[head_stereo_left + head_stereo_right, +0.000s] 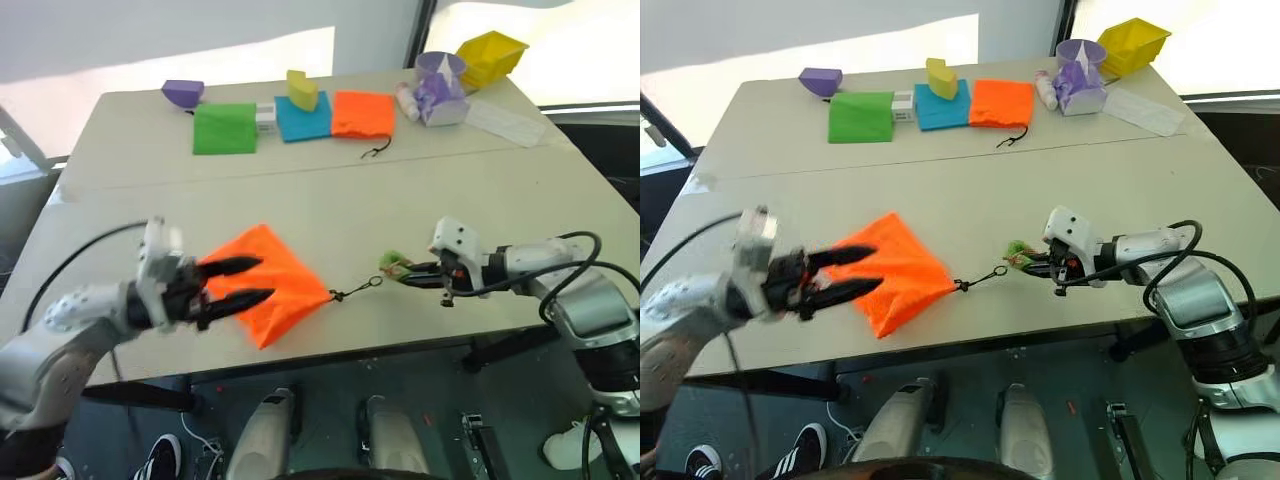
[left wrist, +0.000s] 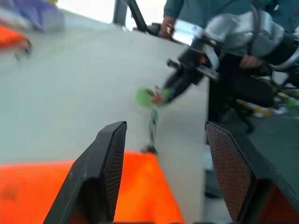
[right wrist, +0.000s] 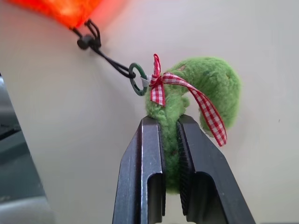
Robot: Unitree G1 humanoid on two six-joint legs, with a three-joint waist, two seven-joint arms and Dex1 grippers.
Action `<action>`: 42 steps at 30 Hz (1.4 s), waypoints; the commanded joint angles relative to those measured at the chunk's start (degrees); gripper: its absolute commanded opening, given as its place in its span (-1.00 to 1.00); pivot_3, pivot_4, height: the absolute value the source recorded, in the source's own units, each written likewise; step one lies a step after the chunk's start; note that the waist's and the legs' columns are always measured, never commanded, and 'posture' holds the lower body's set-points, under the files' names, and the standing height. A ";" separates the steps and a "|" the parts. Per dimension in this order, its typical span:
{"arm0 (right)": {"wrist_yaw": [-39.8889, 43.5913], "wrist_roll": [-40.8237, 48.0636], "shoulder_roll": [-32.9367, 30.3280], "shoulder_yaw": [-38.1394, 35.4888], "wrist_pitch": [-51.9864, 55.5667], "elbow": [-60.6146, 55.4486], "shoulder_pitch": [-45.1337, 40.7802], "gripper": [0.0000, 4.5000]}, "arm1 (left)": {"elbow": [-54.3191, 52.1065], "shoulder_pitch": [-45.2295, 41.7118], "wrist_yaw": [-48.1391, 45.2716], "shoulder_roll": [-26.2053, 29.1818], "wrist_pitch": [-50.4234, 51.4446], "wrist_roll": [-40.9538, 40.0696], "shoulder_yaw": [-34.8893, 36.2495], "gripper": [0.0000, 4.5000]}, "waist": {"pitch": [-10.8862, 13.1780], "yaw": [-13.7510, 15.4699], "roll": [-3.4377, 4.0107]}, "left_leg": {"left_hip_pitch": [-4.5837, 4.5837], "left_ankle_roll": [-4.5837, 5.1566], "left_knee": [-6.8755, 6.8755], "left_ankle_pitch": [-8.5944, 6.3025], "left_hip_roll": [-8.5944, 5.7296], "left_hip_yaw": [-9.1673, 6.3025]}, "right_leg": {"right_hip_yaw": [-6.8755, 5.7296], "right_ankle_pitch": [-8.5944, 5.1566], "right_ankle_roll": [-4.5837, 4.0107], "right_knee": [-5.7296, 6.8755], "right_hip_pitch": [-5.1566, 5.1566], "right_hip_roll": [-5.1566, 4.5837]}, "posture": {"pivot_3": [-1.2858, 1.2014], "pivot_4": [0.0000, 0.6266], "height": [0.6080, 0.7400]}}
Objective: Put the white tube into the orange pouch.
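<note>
Bare tabletop (image 1: 420, 200) mid-table, taut cord (image 1: 355, 290) crossing front, clutter along far edge

Near edge: the bright orange fabric drawstring pouch (image 1: 265, 282) is laid flat on the pale surface (image 1: 330, 205), between the two tools.
Cord: it is stretched rightward from the pouch to a green ring (image 3: 196, 100).
Far side: a row of flat fabric squares (image 1: 290, 120) is set well behind the pouch.
</note>
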 commanded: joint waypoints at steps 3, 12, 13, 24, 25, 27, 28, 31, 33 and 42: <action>-2.07 2.82 1.26 -3.86 1.85 0.00 -4.18 -1.00 | 10.24 -11.32 -2.32 -6.77 -7.41 14.33 -14.75 0.28 | 0.01 -0.09 -0.02 | -0.03 0.15 0.09 -0.09 -0.15 0.02 | 0.09 0.03 0.04 -0.10 0.04 0.01 | 0.03 -0.52 1.00; -5.17 4.10 2.37 -4.34 2.96 -2.98 -4.71 -1.00 | 30.54 -21.56 -7.05 -18.18 -13.88 23.89 -23.36 0.28 | 0.04 0.34 -0.07 | -0.02 0.31 0.12 0.00 -0.08 0.00 | 0.04 0.15 0.80 -0.10 -0.01 0.08 | 0.03 -0.52 1.00; -5.63 4.22 2.56 -4.31 2.99 -3.50 -4.68 -1.00 | 32.36 -22.49 -7.78 -18.93 -14.24 24.29 -23.46 0.28 | 0.04 0.38 -0.07 | -0.02 0.31 0.16 0.00 -0.08 0.00 | 0.03 0.16 0.83 -0.10 0.00 0.08 | 0.03 -0.52 1.00; -9.51 4.00 3.16 -4.35 3.09 -6.64 -3.86 -1.00 | 33.18 -21.76 -10.30 -20.74 -11.17 26.22 -24.93 0.28 | 0.04 1.16 -0.07 | -0.01 0.21 0.33 -0.10 -0.10 -0.02 | 0.04 0.34 0.96 -0.15 0.11 0.05 | 0.03 -0.52 1.00; -9.66 4.02 3.13 -4.35 3.02 -6.72 -3.87 -1.00 | 33.19 -21.68 -10.00 -20.81 -10.88 26.64 -25.04 0.28 | 0.04 1.17 -0.07 | -0.02 0.22 0.33 -0.09 -0.10 -0.02 | 0.04 0.34 0.96 -0.15 0.11 0.05 | 0.03 -0.52 1.00; -9.46 4.13 2.78 -4.31 2.78 -6.99 -3.75 -1.00 | 33.89 -21.70 -9.48 -21.19 -11.64 27.75 -25.15 0.28 | 0.04 1.15 -0.07 | -0.02 0.22 0.33 -0.09 -0.10 -0.02 | 0.04 0.35 0.97 -0.16 0.11 0.05 | 0.03 -0.52 1.00; -9.37 4.25 2.64 -4.36 2.76 -7.13 -3.69 -1.00 | 34.24 -21.77 -9.30 -21.47 -11.84 28.14 -25.12 0.28 | 0.04 1.15 -0.07 | -0.02 0.22 0.33 -0.09 -0.10 -0.02 | 0.04 0.35 0.97 -0.17 0.11 0.05 | 0.03 -0.52 1.00; -9.59 4.50 2.44 -4.58 3.07 -7.88 -3.51 -1.00 | 34.13 -21.61 -8.49 -22.79 -10.11 27.40 -24.11 0.18 | 0.04 1.16 -0.07 | -0.02 0.22 0.33 -0.09 -0.10 -0.02 | 0.03 0.35 0.98 -0.16 0.12 0.06 | 0.03 -0.52 1.00; -9.83 4.28 2.31 -4.50 3.05 -7.99 -3.53 -1.00 | 33.29 -21.47 -8.20 -23.03 -6.58 26.30 -23.66 0.05 | 0.04 1.15 -0.07 | -0.02 0.22 0.33 -0.09 -0.10 -0.02 | 0.03 0.35 0.99 -0.16 0.12 0.06 | 0.03 -0.52 1.00; -10.02 3.97 2.14 -4.15 2.95 -7.94 -4.15 -1.00 | 30.95 -20.84 -8.64 -22.55 -2.77 26.04 -23.83 -0.07 | 0.04 1.12 -0.07 | 0.00 0.22 0.35 -0.09 -0.10 -0.04 | 0.02 0.36 1.00 -0.16 0.14 0.07 | 0.03 -0.52 1.00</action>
